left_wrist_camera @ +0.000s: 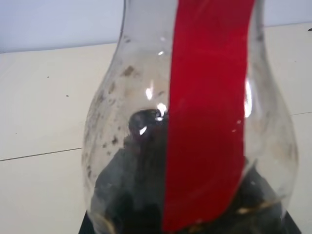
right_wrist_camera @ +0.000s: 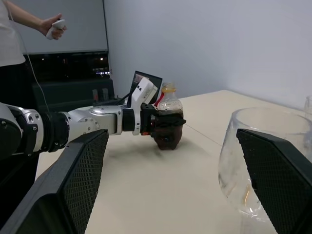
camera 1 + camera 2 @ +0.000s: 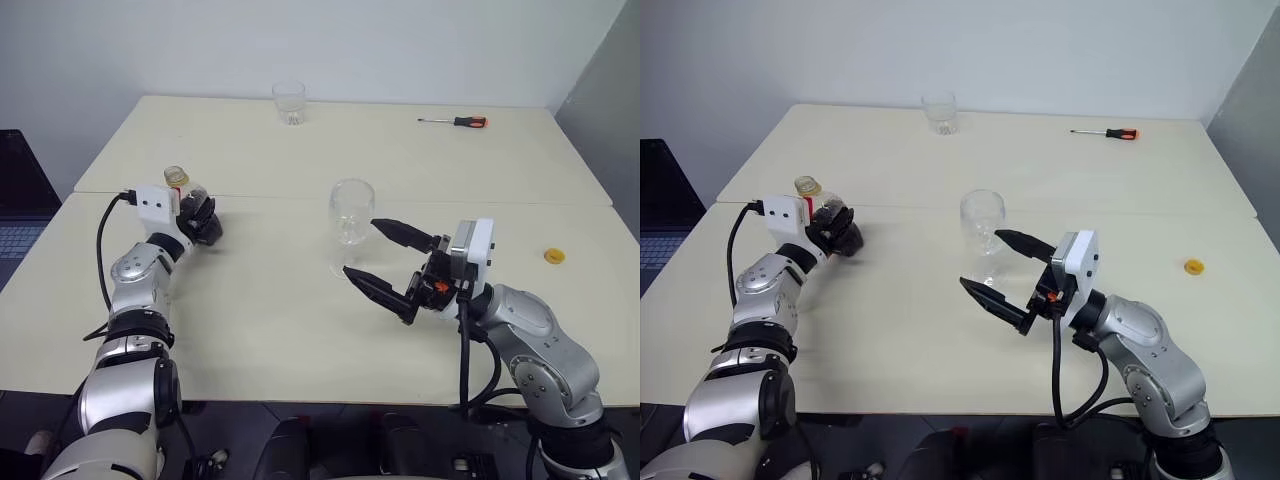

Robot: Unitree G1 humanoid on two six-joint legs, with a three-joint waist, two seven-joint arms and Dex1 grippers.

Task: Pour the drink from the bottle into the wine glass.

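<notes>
Right wrist view: bottle (image 2: 169, 122) clamped between left fingers (image 2: 168, 130).

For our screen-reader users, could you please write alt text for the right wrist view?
The left pincer grips the bottle of dark drink on the table, while the open right pincer is near the wine glass. A person's hand holds a controller behind.

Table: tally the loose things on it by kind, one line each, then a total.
Bottle: 1
Wine glass: 1
Tumbler: 1
Screwdriver: 1
Yellow cap: 1
Total: 5
</notes>
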